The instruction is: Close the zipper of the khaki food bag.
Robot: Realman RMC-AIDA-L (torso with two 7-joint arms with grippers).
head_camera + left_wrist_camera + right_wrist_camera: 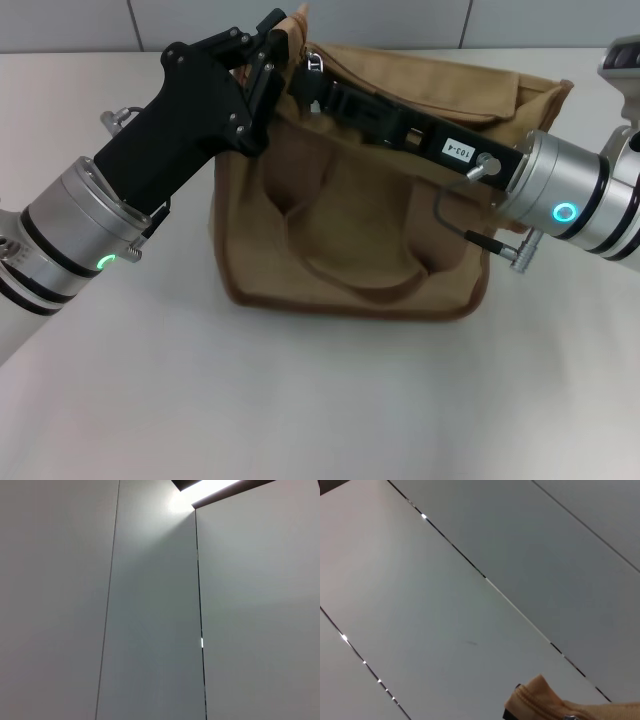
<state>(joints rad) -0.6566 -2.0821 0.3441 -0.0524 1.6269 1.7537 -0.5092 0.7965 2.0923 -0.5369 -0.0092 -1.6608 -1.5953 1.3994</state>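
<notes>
The khaki food bag (350, 230) stands in the middle of the head view on a pale desk (320, 400). It is a boxy tote of soft tan canvas with darker brown piping along its edges, and a looped fabric handle lies flat against its front. Its top sags in loose folds. The zipper (315, 62) runs along the top edge, and its small silver slider shows at the upper middle of the frame.

The left hand (272, 45), black and angular, reaches in from the lower left and is clamped on the bag's upper left corner. The right hand (325, 92) stretches across the top from the right, just beside the slider; I cannot tell how far open it is. Its arm hides much of the bag's opening.

In the right wrist view a tan zipper end (535, 697) pokes in at the bottom edge, before grey wall panels (470, 605).
</notes>
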